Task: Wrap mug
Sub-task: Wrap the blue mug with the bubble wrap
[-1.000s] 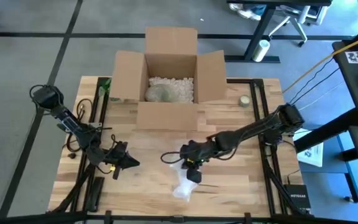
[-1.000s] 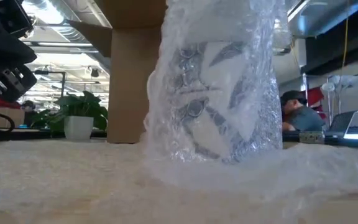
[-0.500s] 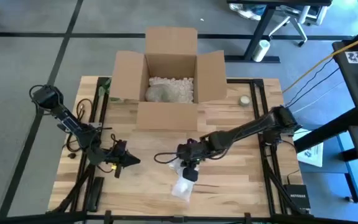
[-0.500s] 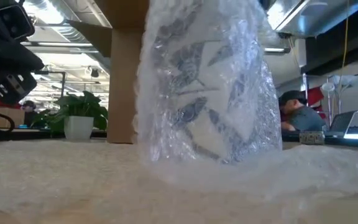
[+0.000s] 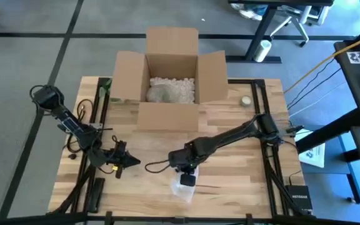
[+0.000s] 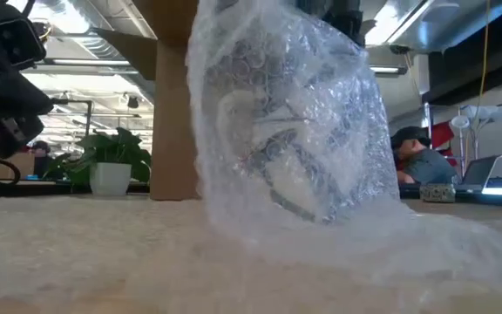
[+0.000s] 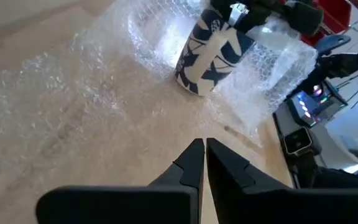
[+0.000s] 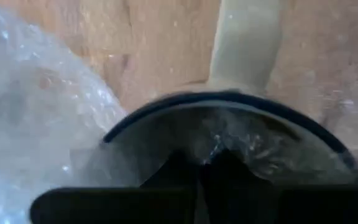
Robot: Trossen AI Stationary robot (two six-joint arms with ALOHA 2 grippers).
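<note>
Bubble wrap (image 6: 321, 131) fills the centre of our low view, bunched round the mug (image 7: 213, 50), which leans to one side. In the left wrist view we see the mug's white body with dark blue leaf shapes, standing tilted on the wrap in the upper middle of the frame, its lower side bare. From above, the bundle sits in the lower centre of the frame on the wooden table (image 5: 230, 181).

Our right arm stretches from the right edge of the table down toward the lower centre, long and low, its wrist bent over the mug. The right gripper (image 5: 187, 177) sits on top of the mug; in the right wrist view its dark fingers (image 8: 185, 168) dip inside the rim, but we cannot tell whether they are pinched.

Our left arm runs from the upper left to the lower left of the frame. The left gripper (image 7: 199, 163) hovers over bare table, fingers pressed together on nothing.

Behind, 1 open cardboard box (image 5: 172, 75) holds packing fill.
</note>
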